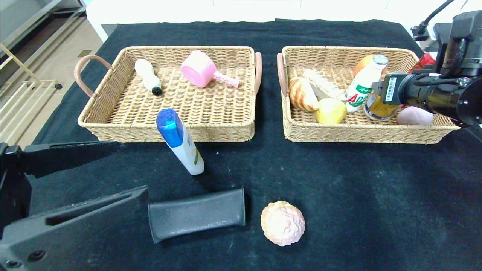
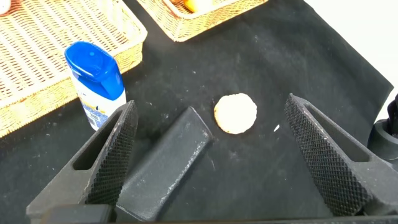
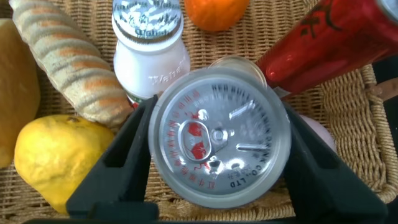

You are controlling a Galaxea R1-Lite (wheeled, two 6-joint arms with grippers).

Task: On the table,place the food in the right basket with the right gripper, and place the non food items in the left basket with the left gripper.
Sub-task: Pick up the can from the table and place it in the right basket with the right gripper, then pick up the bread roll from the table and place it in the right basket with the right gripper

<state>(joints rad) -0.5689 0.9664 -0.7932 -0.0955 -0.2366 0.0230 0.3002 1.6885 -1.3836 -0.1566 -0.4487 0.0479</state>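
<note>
Your right gripper is over the right basket with its fingers clamped on the sides of a pull-tab can, a silver-lidded tin with a yellow label standing among the yoghurt bottle, lemon and bread; this looks like the drop-off, so next you need to spread the fingers and lift straight up without knocking the bottle. Your left gripper hangs wide open over the near table above the black case, with the blue-capped bottle just beyond it, both still bound for the left basket. The round pastry near the case is still to go right.
</note>
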